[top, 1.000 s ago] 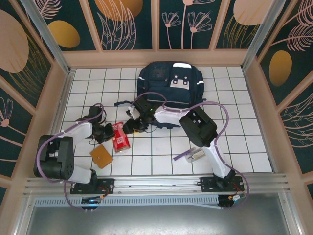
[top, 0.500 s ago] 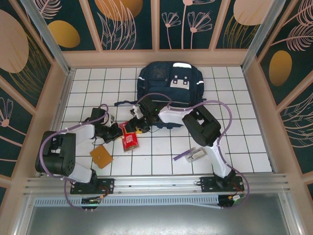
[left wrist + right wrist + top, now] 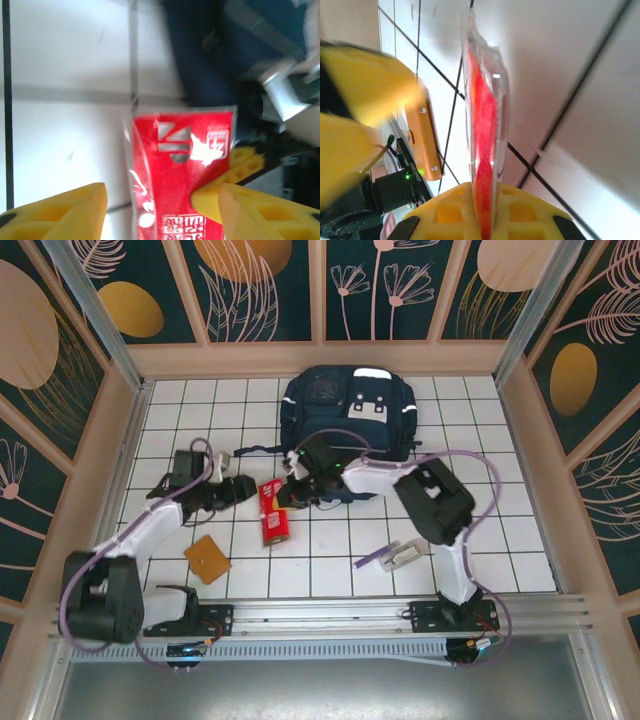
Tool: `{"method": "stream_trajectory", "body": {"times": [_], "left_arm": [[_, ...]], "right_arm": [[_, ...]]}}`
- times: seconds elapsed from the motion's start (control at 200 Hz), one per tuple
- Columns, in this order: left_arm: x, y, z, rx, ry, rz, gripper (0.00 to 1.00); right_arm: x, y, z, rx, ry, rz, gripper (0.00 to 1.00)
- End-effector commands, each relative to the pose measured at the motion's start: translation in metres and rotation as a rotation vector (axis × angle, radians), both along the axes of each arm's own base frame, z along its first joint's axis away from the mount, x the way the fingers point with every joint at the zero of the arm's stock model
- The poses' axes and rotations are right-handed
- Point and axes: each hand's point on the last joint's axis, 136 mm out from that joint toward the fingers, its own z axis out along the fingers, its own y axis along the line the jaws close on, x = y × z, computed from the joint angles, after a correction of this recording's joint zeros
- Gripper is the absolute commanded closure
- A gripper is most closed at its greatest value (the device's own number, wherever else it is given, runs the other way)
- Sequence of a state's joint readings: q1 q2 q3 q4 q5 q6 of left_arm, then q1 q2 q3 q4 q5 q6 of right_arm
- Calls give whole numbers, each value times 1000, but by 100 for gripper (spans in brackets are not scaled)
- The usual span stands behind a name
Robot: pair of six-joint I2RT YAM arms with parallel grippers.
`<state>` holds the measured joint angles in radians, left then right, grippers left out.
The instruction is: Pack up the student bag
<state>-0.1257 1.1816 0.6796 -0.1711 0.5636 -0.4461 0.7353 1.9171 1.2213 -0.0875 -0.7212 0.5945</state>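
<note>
Now, the left gripper (image 3: 243, 490) is released, its yellow fingers (image 3: 60, 215) spread on either side of the flat red foil packet (image 3: 272, 510). The right gripper (image 3: 288, 494) is clenched on that packet. The large navy-blue fabric backpack (image 3: 349, 412) lies just behind both, at the back of the white tiled table (image 3: 500, 540).

The packet (image 3: 180, 170) is glossy red plastic film with a clear edge, catching white glare. The fingers (image 3: 60, 210) are matt yellow moulded plastic with recessed pockets. The bag (image 3: 350, 405) is matt navy cloth with a shiny pale stripe. The table (image 3: 500, 530) is smooth white tile with dark seams, and the rail (image 3: 320, 614) is dull grey metal.
</note>
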Motion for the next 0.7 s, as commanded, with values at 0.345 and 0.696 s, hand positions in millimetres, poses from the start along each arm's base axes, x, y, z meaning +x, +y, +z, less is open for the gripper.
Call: {"method": "stream_trajectory", "body": {"times": [0.345, 0.696], "left_arm": [[58, -147, 51, 577, -625, -616, 16], [84, -201, -43, 861, -564, -1028, 13]], "right_arm": [[119, -309, 150, -232, -432, -970, 100], [78, -388, 152, -295, -468, -1140, 100]]}}
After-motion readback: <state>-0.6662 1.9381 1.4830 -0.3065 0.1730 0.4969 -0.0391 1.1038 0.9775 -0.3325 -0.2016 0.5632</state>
